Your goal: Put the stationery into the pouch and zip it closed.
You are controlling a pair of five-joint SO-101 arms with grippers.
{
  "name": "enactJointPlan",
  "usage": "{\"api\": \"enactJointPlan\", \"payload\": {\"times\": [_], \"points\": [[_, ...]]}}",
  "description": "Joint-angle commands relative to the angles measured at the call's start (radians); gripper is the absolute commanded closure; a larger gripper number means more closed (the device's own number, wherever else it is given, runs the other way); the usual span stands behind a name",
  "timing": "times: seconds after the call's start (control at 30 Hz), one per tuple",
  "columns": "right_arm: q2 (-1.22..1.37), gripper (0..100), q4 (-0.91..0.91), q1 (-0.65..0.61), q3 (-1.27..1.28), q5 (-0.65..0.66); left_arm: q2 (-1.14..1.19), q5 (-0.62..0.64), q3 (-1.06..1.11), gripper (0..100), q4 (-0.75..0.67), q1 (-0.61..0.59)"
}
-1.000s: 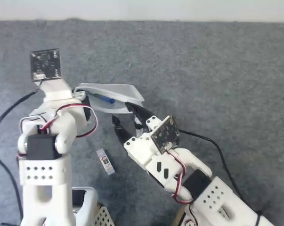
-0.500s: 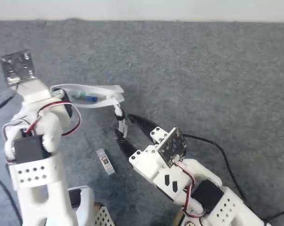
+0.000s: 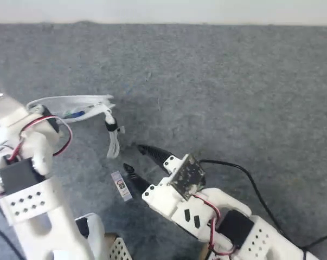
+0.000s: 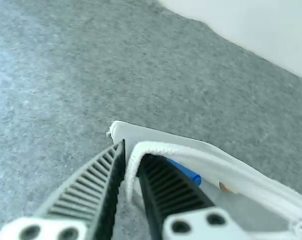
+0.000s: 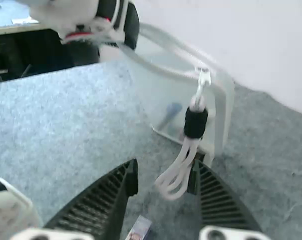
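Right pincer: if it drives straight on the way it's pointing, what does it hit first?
Most likely the white strap hanging off the pouch zipper. It lines up between the open jaws of the right pincer. The pouch itself sits behind, though depth is unclear.

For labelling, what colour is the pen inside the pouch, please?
The pen is blue; left wrist view.

Your pouch [image 3: 71, 103] is on the left side of the mat [image 3: 233, 81]. Your left gripper [image 4: 128, 150] pinches the pouch at its left end. A pen [image 3: 74, 114] lies inside the pouch. The strap [image 3: 113, 138] hangs from the pouch's right end, toward the near side. A small stationery piece [image 3: 121, 186] lies on the mat, nearer than the strap. Your right gripper [image 3: 133, 158] is just right of that piece and near the strap's tip, not touching it.
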Motion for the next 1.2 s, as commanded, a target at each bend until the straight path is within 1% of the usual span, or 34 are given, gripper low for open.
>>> {"api": "enactJointPlan", "payload": {"times": [0.0, 0.13, 0.27, 0.4, 0.8, 1.0, 1.17], "points": [[0.136, 82.8, -0.064, -0.012, -0.043, 0.018, -0.009, 0.017, -0.025, 99, -0.066, -0.040], [0.311, 82.8, -0.179, -0.019, -0.046, 0.018, -0.009, 0.017, -0.025, 99, -0.066, -0.049], [0.450, 82.8, -0.265, -0.079, -0.051, 0.018, -0.009, 0.017, -0.024, 99, -0.066, -0.049], [0.581, 82.8, -0.272, -0.128, -0.104, 0.018, -0.009, 0.017, -0.024, 99, -0.066, -0.049], [1.041, 82.8, -0.277, -0.128, -0.316, 0.011, -0.009, 0.017, -0.021, 99, -0.066, -0.049], [1.175, 82.8, -0.268, -0.128, -0.394, 0.011, -0.009, 0.017, -0.021, 99, -0.066, -0.049], [1.236, 82.8, -0.266, -0.128, -0.425, 0.015, -0.009, 0.015, -0.021, 99, -0.066, -0.049]]}}
